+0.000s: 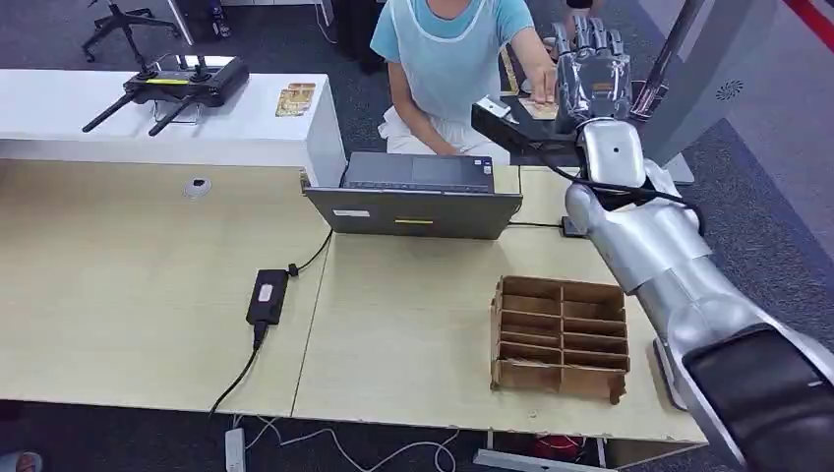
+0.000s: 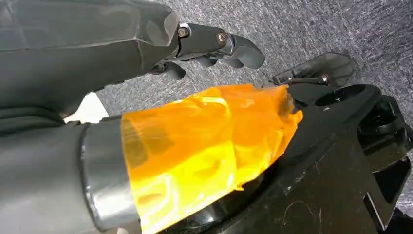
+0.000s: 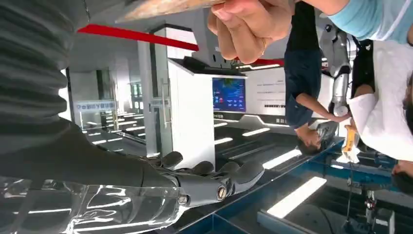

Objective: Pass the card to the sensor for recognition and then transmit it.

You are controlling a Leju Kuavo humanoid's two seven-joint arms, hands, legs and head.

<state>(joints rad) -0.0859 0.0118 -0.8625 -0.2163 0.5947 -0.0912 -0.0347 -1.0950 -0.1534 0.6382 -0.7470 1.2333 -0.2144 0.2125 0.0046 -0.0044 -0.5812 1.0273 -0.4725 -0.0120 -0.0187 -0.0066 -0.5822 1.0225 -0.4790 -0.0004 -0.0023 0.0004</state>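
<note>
At upper right, our right hand (image 1: 592,71) is raised with fingers spread, gripping nothing; the card (image 1: 539,106) now sits in the person's hand (image 1: 539,85). Our left hand (image 2: 214,46) hangs curled, empty.

The card (image 1: 537,106) is a flat, tan piece with a pale, worn-looking face. It sits beyond the far edge of the tabletop, lying roughly level, pinched in a person's hand (image 1: 540,83) just beside the robot's raised right hand (image 1: 591,74). From close behind that hand it shows edge-on as a thin brown sliver (image 3: 165,7).
</note>
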